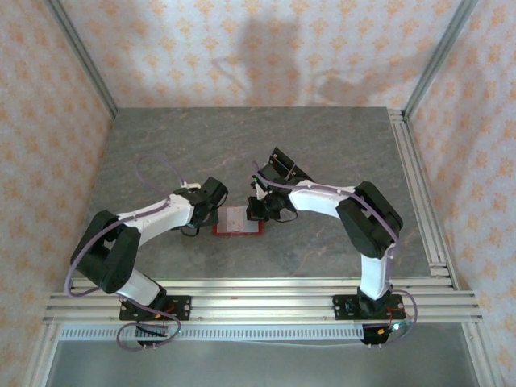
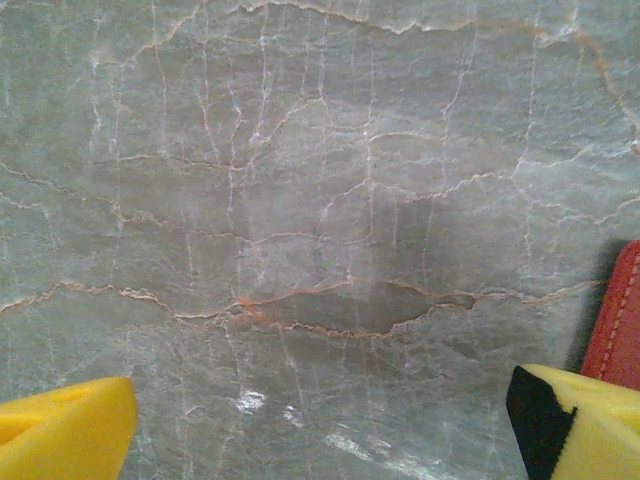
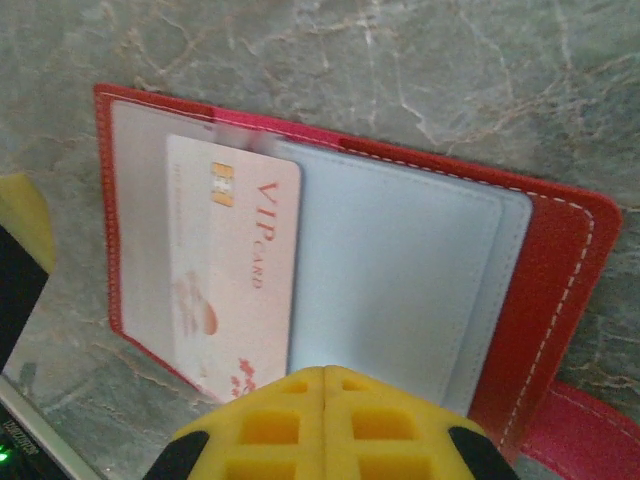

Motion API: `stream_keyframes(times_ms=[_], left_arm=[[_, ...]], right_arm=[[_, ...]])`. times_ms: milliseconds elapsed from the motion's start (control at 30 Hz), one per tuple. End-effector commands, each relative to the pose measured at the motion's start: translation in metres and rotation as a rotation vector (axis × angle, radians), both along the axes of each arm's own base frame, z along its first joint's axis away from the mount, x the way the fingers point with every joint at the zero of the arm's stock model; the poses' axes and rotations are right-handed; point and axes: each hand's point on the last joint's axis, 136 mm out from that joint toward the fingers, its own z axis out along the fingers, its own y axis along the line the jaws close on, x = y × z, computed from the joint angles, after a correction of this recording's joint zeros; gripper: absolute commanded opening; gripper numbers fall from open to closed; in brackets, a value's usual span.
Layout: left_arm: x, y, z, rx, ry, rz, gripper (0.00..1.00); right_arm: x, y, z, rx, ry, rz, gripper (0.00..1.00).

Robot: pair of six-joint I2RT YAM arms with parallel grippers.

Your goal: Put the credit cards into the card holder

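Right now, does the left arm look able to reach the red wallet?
Probably yes. The wallet has its red edge just beside the open left gripper, with bare table in front. The right gripper, shut, sits at the wallet's other side, so it should not block.

The surface (image 2: 300, 200) looks like veined grey-green stone, smooth, faintly glossy; the card holder (image 3: 565, 270) is red leather-like material with pale stitching and a smooth matt lining; the credit card (image 3: 235, 270) is smooth plastic; the right end effector (image 3: 325, 425), matt yellow plastic.
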Motion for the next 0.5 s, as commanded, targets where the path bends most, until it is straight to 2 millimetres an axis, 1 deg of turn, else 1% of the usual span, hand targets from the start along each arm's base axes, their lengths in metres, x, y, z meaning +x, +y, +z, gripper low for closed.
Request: stream_keyframes(times_ms=[0, 200, 467], left_arm=[[-0.007, 0.008, -0.011, 0.025, 0.027, 0.020, 0.97], [-0.009, 0.006, -0.020, 0.015, 0.043, 0.014, 0.96], [-0.010, 0.005, -0.025, 0.005, 0.049, 0.008, 0.96]], right_arm=[[0.002, 0.004, 0.001, -0.023, -0.008, 0.021, 0.00], [0.000, 0.010, -0.004, -0.029, 0.003, 0.036, 0.00], [-0.002, 0.019, -0.009, -0.033, 0.019, 0.055, 0.00]])
